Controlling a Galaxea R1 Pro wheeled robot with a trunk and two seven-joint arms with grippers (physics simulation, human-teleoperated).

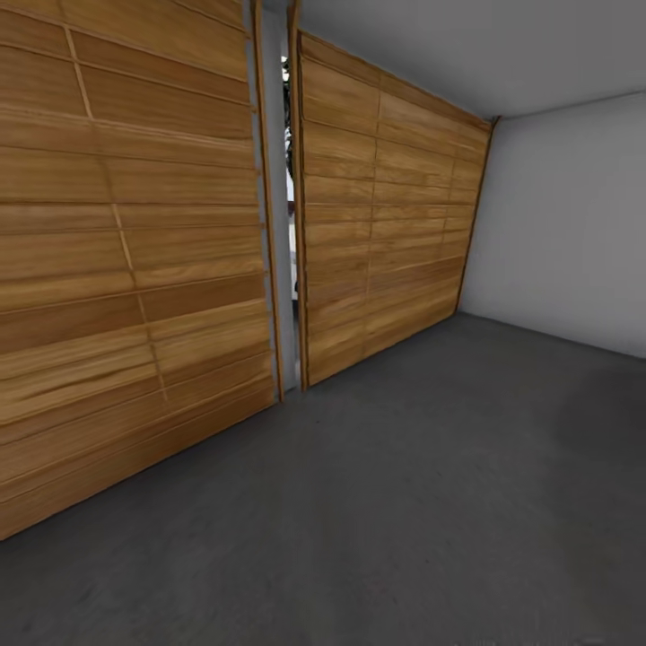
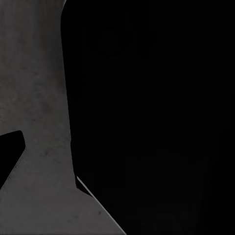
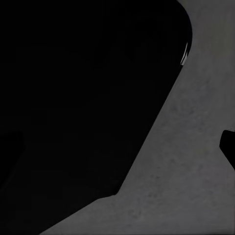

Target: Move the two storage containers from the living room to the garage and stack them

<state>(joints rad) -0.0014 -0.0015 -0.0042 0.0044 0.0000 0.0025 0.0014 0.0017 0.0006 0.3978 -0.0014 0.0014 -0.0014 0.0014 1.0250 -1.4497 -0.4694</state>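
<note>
- Left gripper: in the left wrist view one black fingertip (image 2: 11,154) juts in as a blunt wedge at the frame edge; a large black rounded body of the robot (image 2: 152,117) covers much of the rest. Whether the jaws are apart or together cannot be told.
- Right gripper: in the right wrist view a small black fingertip (image 3: 228,147) shows at the frame edge, beside another broad black rounded mass (image 3: 83,98) with a thin glint on its curved edge. Jaw state cannot be told.
- Floor (image 1: 431,502): dark grey, matte, faintly mottled like concrete; seen in all three views, under both wrists.
- Garage door (image 1: 135,251): wide, of horizontal brown wood planks with visible grain, in two leaves; the second leaf (image 1: 386,224) stands beyond a narrow upright gap (image 1: 289,206) showing a pale sliver.
- Wall (image 1: 565,215): plain grey-white, smooth, meeting the door at a corner.
- Ceiling (image 1: 467,45): plain pale grey.
- Writing, brands, labels: none legible.
- Setting: the garage.
</note>
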